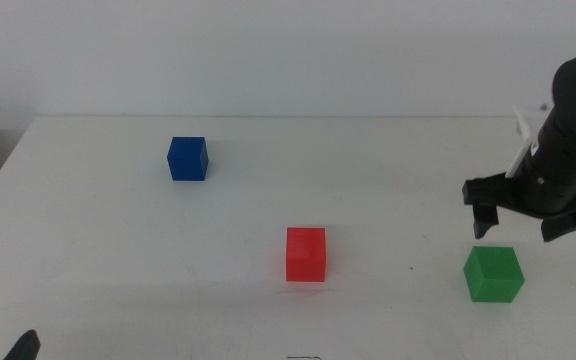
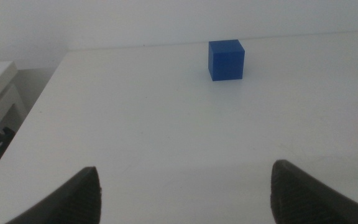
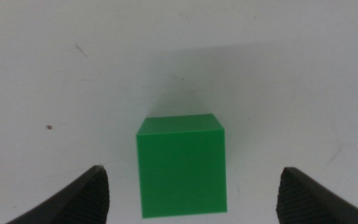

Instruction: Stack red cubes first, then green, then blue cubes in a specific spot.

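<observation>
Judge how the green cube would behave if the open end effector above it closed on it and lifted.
The green cube looks solid with flat faces, so it probably stays rigid and won't roll. Its matte sides likely grip fairly well. It sits centred under the right end effector, so tipping seems unlikely.

Bright, even light washes the white bench [image 1: 118, 270], nearly merging it with the pale wall. The red cube [image 1: 306, 254], green cube [image 1: 494, 274] and blue cube [image 1: 187, 159] cast only faint, soft shadows. Both wrist views are slightly soft, with the dark fingers [image 3: 73, 199] blurred at close range.
</observation>
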Controlling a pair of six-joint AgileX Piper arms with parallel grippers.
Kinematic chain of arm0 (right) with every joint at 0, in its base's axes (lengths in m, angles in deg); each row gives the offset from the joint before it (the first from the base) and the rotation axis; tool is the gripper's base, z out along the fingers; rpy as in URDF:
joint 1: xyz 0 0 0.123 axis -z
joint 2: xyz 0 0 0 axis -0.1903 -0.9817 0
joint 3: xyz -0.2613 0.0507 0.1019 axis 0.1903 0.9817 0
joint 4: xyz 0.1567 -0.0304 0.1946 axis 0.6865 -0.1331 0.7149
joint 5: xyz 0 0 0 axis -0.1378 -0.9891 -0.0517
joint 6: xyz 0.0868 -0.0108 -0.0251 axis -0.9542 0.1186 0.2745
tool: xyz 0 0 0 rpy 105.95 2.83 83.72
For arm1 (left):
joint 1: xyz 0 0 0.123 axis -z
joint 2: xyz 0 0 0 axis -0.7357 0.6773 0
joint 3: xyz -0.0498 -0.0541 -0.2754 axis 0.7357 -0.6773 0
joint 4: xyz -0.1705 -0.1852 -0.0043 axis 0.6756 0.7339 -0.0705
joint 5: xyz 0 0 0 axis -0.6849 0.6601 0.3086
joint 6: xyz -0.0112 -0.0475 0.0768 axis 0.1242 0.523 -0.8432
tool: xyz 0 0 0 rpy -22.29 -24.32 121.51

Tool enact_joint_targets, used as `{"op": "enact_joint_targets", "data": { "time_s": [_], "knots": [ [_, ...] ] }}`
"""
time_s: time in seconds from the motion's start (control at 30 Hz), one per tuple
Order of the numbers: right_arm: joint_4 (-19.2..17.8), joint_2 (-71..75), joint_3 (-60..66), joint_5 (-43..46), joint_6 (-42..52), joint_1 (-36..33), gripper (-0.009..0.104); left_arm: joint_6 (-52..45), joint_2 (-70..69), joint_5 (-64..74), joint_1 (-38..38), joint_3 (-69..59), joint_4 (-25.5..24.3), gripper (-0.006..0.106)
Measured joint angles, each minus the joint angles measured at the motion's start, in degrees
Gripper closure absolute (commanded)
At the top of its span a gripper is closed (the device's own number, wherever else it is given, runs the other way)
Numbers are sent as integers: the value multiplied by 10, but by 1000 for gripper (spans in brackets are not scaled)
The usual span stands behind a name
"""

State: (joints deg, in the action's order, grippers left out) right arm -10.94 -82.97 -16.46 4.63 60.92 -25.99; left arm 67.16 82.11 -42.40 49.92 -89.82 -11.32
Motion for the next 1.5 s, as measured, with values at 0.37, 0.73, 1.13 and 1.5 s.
{"op": "enact_joint_targets", "data": {
  "time_s": [0.37, 0.73, 1.13, 1.5],
  "knots": [
    [16, -65, 0, 6, 19, 0, 7, 0, 0, 0, 0, 0, 0, 7],
    [18, -100, 0, 8, 23, 0, 18, 0, 0, 0, 0, 0, 0, 7],
    [22, -108, 0, 5, 18, 0, 96, 0, 0, 0, 0, 0, 0, 7],
    [-1, -45, -118, -120, -10, -72, 96, 0, 0, 0, 0, 0, 0, 7]
  ]
}}
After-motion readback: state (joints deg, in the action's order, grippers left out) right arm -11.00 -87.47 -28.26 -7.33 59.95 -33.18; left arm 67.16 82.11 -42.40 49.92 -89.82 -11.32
